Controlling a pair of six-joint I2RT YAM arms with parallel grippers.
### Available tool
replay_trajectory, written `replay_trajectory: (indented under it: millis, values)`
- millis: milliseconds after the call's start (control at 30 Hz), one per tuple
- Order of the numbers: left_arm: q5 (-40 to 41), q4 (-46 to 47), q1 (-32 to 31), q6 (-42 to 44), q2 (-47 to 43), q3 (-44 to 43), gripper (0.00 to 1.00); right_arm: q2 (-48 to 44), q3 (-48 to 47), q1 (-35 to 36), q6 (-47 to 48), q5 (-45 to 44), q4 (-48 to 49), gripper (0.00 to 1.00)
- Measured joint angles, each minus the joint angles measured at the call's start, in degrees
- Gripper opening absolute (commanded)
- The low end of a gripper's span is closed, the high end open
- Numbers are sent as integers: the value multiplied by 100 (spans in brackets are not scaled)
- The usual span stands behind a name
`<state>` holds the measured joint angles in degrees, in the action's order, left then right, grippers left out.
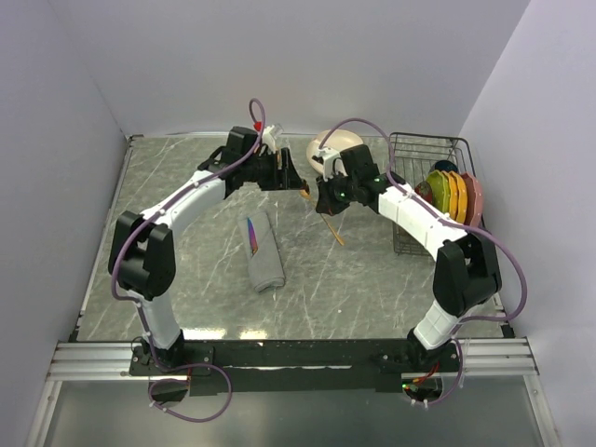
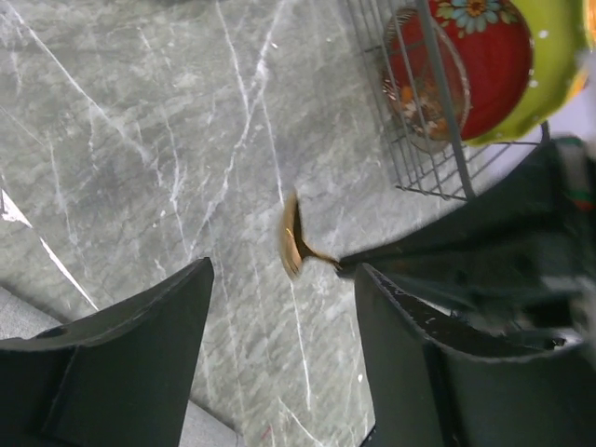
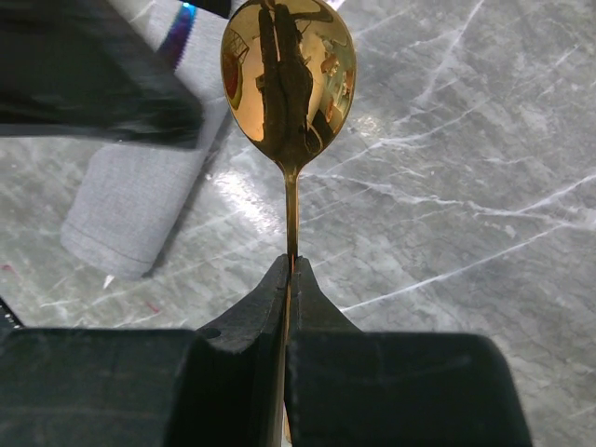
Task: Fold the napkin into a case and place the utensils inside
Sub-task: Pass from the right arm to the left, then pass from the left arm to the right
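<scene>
Bare marble desk (image 1: 186,298) rings the grey case (image 1: 265,265), and the purple knife (image 1: 252,236) pokes from its 12 o'clock end. At the case's 1 o'clock, the right hand (image 3: 290,270), pressed together, pinches the gold spoon (image 3: 289,84) by its stem. The left hand (image 2: 282,275) is spread around the spoon's bowl without touching it. A wire rack (image 1: 410,149) crowds the far 2 o'clock corner.

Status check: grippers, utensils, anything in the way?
Right gripper shut on gold spoon, by the handle. Left gripper open, close by its bowl. Knife on or in grey case, blade showing. Dish rack off aside.
</scene>
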<state>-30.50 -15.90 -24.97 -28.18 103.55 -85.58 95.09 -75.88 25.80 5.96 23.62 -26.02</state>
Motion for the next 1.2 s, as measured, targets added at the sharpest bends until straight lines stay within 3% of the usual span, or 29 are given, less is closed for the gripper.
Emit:
replay_trajectory:
  millis: [133,200,233,300,367,400,467,500,533,800,1033,1133,1200]
  values:
    - [96,-13,-46,-59,190,-92,50,-92,0,50,-35,39,-44,0]
    - [107,-13,-61,-122,275,-92,32,-114,0,72,-37,90,-68,0]
    - [103,-13,-61,-164,308,-92,16,-125,0,87,-37,111,-81,0]
    - [68,-11,-63,-262,345,-92,1,-146,0,109,-37,136,-103,0]
    - [-20,13,-63,-295,345,-92,1,-173,0,133,-46,155,-127,1]
    - [-50,26,-63,-293,345,-92,1,-188,0,133,-52,160,-144,25]
    - [-190,39,-26,-302,345,-90,1,-205,-48,114,-81,258,-256,59]
    - [-264,57,-2,-299,345,-85,1,-205,-114,81,-142,372,-330,74]
    - [-385,96,46,-295,343,-79,1,-205,-179,22,-205,522,-374,76]
    - [-1652,737,752,-256,66,520,1,-223,-396,-761,-516,2157,-629,76]
    - [-2253,1451,704,-269,-234,758,1,13,-396,-691,-1078,3567,-673,73]
    - [-2398,1681,675,-275,-304,758,1,192,-417,-629,-1113,3827,-754,56]
    - [-2448,1808,667,-275,-328,758,1,321,-483,-601,-1102,3910,-876,27]
